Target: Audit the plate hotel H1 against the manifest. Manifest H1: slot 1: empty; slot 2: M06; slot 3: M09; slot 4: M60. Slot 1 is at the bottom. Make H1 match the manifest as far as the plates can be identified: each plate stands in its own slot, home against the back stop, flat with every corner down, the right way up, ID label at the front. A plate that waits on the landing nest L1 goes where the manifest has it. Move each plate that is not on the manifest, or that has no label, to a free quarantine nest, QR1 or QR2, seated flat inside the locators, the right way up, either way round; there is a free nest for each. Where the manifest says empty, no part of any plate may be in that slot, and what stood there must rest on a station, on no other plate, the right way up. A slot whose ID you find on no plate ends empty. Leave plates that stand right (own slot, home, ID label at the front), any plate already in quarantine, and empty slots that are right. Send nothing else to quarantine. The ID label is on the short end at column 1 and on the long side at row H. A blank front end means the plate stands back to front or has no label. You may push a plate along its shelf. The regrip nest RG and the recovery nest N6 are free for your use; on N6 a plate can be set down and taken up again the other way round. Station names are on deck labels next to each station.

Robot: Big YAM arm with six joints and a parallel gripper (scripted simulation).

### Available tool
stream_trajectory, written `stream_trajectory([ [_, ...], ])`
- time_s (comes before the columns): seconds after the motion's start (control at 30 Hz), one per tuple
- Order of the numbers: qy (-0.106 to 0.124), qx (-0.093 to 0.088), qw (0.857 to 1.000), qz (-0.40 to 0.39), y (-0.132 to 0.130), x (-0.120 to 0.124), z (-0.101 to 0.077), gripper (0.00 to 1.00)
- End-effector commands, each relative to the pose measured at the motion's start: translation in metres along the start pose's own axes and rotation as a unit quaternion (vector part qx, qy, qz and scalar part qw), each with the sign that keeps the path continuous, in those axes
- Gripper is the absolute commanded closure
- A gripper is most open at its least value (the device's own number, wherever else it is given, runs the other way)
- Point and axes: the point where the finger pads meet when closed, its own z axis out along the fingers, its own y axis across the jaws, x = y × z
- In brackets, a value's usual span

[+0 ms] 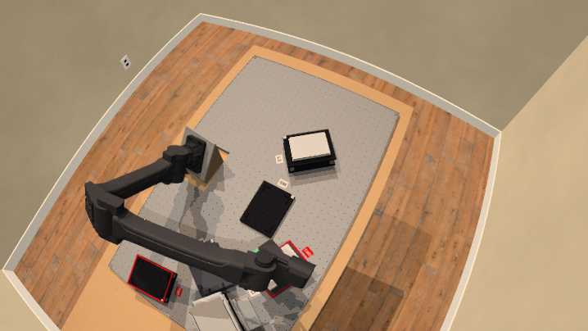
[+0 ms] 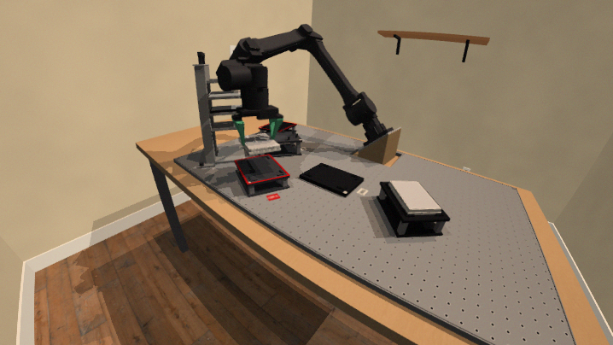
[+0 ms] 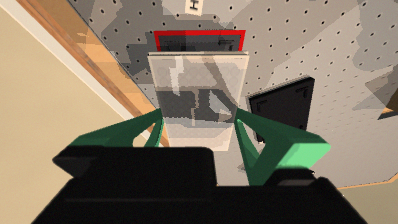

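My gripper is shut on a pale, clear plate, gripped by its two long sides. The plate looks level and hangs a little above a red-edged quarantine nest, not resting on it. No ID label is readable on it. The plate hotel stands beside it; its slot contents are unclear. A white plate lies on the landing nest L1. The other red-edged nest shows no plate.
The black flat nest N6 lies between the near quarantine nest and L1. A dark raised stand is beyond the held plate, near the hotel. The arm base is at the table's edge.
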Motion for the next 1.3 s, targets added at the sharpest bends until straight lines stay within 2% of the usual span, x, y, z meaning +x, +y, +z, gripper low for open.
stream_trajectory([
  [0.0, -0.002, -0.001, 1.0, -0.002, 0.0, 0.009, 0.001, 0.14],
  [0.33, 0.002, -0.008, 1.0, -0.003, 0.004, 0.014, -0.005, 0.14],
  [0.47, -0.002, 0.0, 1.0, -0.006, 0.0, 0.009, 0.008, 0.14],
  [0.6, -0.002, 0.0, 1.0, 0.001, 0.006, 0.003, 0.009, 0.14],
  [0.67, -0.004, 0.004, 1.0, -0.003, 0.001, 0.004, 0.014, 0.14],
  [1.07, -0.004, 0.004, 1.0, -0.003, 0.001, 0.002, 0.022, 0.14],
  [1.17, -0.002, -0.001, 1.0, 0.002, 0.008, 0.0, 0.018, 0.14],
  [1.27, -0.004, 0.004, 1.0, -0.003, 0.001, 0.002, 0.025, 0.14],
])
